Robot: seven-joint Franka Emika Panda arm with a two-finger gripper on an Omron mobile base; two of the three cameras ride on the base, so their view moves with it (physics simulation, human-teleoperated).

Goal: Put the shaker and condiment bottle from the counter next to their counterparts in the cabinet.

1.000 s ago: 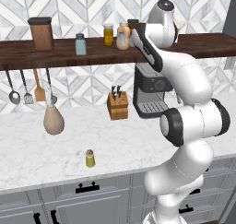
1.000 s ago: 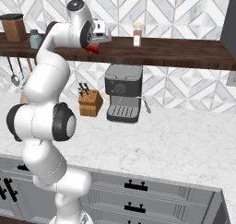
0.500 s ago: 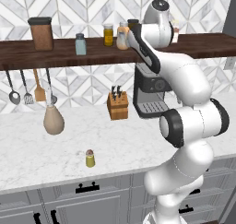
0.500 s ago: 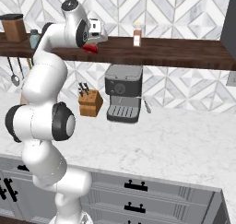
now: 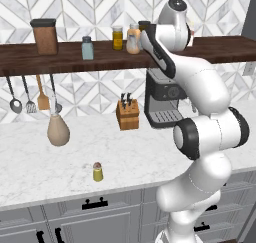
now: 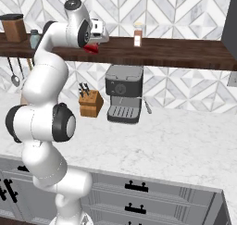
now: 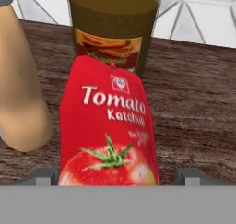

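Gripper (image 7: 117,177) was up at the cabinet (image 5: 65,62), fingers spread wide with a gap only on the right side of the condiment bottle (image 7: 108,126), not pinching it. In the hand view the flat glossy red pouch lay on the dark wood-grain board, just in front of a dark jar (image 7: 113,27) and beside a cream-orange bottle (image 7: 20,87) on its left; bare board was open to its right. From the right base view the red bottle (image 6: 91,48) sat near the shelf's front edge, under the hand. One shaker (image 5: 98,172), yellow-green cylinder with a rounded pinkish cap, stood upright on the counter (image 5: 150,152) near its front edge, open marble all round. Shelf count in the left base view: one brown canister (image 5: 45,36), one pale blue shaker (image 5: 87,48), one yellow jar (image 5: 117,38). One slim white-capped bottle (image 6: 137,34) stood further along, with a long bare run of board past it.
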